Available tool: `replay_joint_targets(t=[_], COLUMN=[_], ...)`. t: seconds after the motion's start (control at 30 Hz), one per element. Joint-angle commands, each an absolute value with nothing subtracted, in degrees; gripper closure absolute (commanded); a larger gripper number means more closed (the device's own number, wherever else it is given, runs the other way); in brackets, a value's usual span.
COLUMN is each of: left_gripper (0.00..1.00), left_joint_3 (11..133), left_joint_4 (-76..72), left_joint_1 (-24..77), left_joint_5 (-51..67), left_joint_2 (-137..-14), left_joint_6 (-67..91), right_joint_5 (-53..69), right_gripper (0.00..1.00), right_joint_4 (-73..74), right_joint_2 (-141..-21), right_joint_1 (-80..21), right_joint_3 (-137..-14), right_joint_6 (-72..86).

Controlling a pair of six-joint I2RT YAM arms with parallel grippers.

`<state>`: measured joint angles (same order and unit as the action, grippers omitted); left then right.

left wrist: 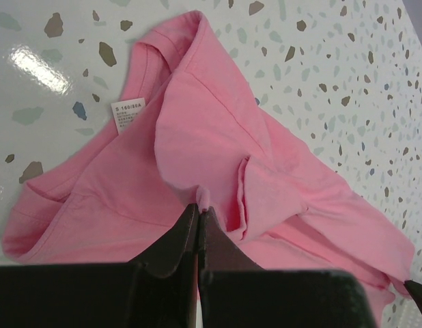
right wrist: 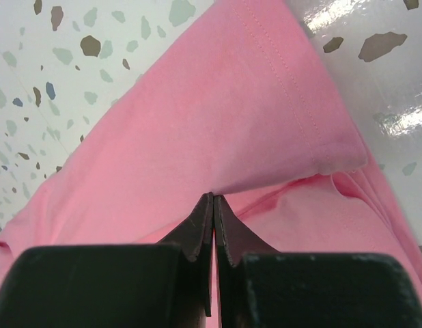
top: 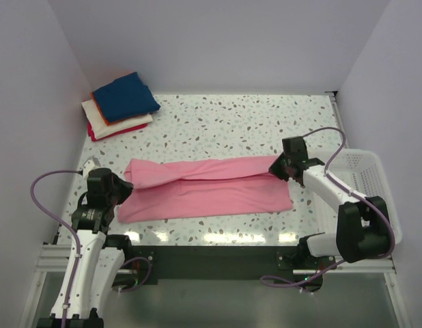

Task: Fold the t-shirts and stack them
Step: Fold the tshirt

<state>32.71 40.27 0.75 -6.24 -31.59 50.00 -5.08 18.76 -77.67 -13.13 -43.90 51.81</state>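
Observation:
The pink t-shirt (top: pixel 204 188) lies lengthwise across the table's middle, its far long side folded over toward the front. My left gripper (top: pixel 123 183) is shut on a pinch of its fabric at the collar end; the left wrist view shows the shirt (left wrist: pixel 218 150) with its size label (left wrist: pixel 127 115). My right gripper (top: pixel 278 168) is shut on the folded edge at the hem end, as seen on the shirt in the right wrist view (right wrist: pixel 218 123). A stack of folded shirts, navy blue (top: pixel 125 96) on top of orange, white and red, sits at the far left corner.
A white mesh basket (top: pixel 364 184) stands at the right edge of the table, beside the right arm. White walls close the table on the left, back and right. The speckled tabletop (top: pixel 252 123) lies between the pink shirt and the back wall.

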Motion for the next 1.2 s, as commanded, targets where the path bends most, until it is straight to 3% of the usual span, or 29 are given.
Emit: replay_joint_targets(t=[0.0,0.4,0.7,0.9,1.17], left_gripper=[1.00,1.00,1.00,0.93,0.93], left_joint_3=[35.59,33.40,28.83,27.78,26.02], left_joint_4=[41.57,42.63,39.29,37.62,35.60], left_joint_1=[0.35,0.35,0.35,0.35,0.35], left_joint_5=[-7.73,-8.00,-4.84,-3.87,-3.69], left_joint_2=[-30.94,-30.23,-31.90,-33.39,-35.06], left_joint_6=[50.62,53.43,54.75,55.28,55.72], right_joint_5=[-7.03,-5.28,-1.23,-2.28,-3.87], right_gripper=[1.00,0.99,0.70,0.71,0.73], right_joint_4=[19.77,19.07,19.24,20.74,20.57], right_joint_2=[-75.50,-72.51,-66.46,-63.02,-69.95], right_joint_1=[-13.36,-13.45,-14.06,-14.85,-15.47], right_joint_3=[-43.42,-39.11,-36.21,-36.74,-43.33], right_joint_6=[50.89,50.19,47.73,46.67,43.77])
